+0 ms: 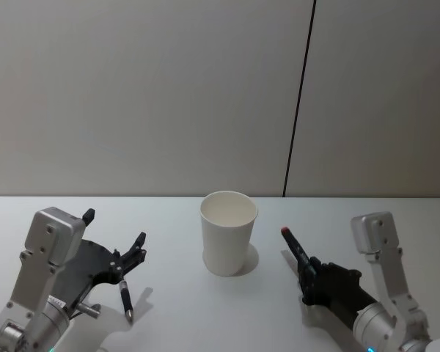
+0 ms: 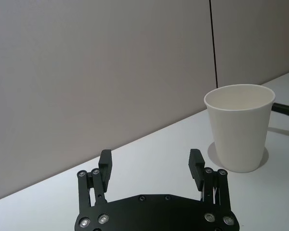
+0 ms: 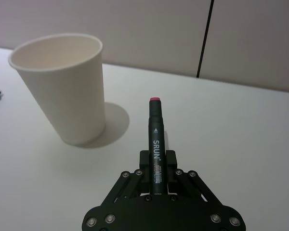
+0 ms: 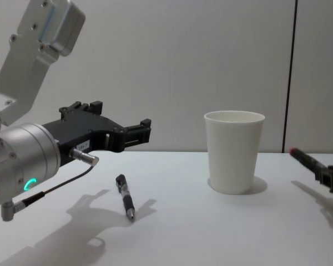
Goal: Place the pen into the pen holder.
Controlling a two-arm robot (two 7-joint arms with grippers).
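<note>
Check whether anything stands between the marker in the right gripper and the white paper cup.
Nothing visible does. The right gripper holds the red-tipped black marker beside the white paper cup, bare table between them. The slim black pen lies left of the cup, by the open left gripper.

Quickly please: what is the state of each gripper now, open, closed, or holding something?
Left gripper: open, holding nothing.
Right gripper: closed on the red-tipped pen.
</note>
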